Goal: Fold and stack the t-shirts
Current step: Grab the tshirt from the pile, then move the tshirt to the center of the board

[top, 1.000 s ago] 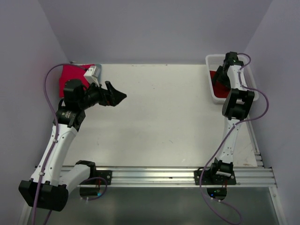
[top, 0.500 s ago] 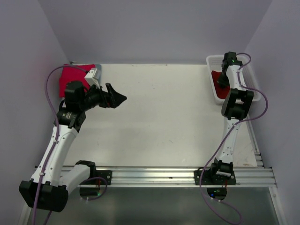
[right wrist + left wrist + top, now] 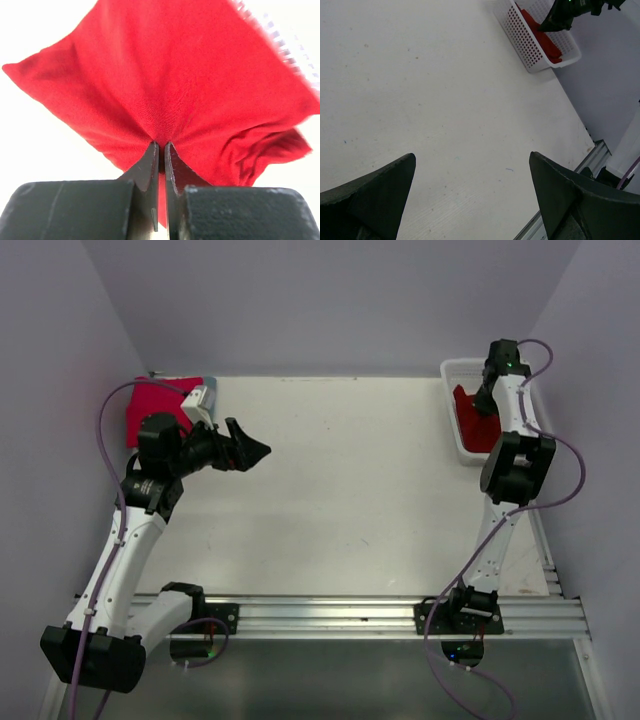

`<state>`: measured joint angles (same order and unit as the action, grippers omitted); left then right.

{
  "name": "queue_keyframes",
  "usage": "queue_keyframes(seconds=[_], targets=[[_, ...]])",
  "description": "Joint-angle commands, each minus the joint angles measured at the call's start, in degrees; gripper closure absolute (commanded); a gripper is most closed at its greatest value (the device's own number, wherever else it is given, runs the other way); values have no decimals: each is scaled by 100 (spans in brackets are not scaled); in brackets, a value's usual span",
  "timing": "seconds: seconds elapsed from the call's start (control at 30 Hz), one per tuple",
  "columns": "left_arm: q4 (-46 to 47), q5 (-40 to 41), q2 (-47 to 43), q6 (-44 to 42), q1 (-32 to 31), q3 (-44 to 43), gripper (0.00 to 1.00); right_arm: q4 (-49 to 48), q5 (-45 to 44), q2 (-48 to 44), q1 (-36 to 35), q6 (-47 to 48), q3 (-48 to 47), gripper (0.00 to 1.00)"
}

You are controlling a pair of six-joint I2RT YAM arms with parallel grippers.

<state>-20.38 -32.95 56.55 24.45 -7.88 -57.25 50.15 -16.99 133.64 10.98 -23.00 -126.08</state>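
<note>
Nearest me, the left gripper [image 3: 248, 446] hovers over the middle of the table [image 3: 340, 510], its jaws spread wide with nothing between them. Farther back, in the far left corner, one pinkish-red t-shirt [image 3: 148, 406] lies flat and squared off. I judge it folded and the base of the stack. A blue-grey strip [image 3: 206, 386] at its right edge may be another garment, but the arm hides too much to say. At the far right, the right gripper [image 3: 160, 148] is pinched tight on a bunch of a red t-shirt [image 3: 165, 75], which is still inside the white mesh basket [image 3: 448, 375]. Count: two red-toned shirts certain, one blue-grey doubtful, one basket, two arms. Assessment: one shirt finished, possibly two. The gripped one has yet to be carried out, spread, folded and stacked.
</note>
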Motion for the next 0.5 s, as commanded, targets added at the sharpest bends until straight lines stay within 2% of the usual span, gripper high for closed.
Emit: queue_keyframes(seconds=[0.0, 0.17, 0.3, 0.43, 0.47], targets=[[236, -203, -110, 78, 50, 56, 0, -707, 11, -1260, 44, -29, 223, 100], [359, -291, -101, 148, 50, 100, 0, -1243, 336, -2236, 53, -46, 811, 100], [403, -309, -110, 157, 50, 118, 0, -2025, 1319, -3070, 44, -46, 1523, 100], [465, -291, -153, 174, 50, 179, 0, -3306, 2986, -3994, 27, -204, 2402, 100], [491, -308, -162, 174, 50, 180, 0, -3475, 3165, -4187, 1, -222, 2665, 100]])
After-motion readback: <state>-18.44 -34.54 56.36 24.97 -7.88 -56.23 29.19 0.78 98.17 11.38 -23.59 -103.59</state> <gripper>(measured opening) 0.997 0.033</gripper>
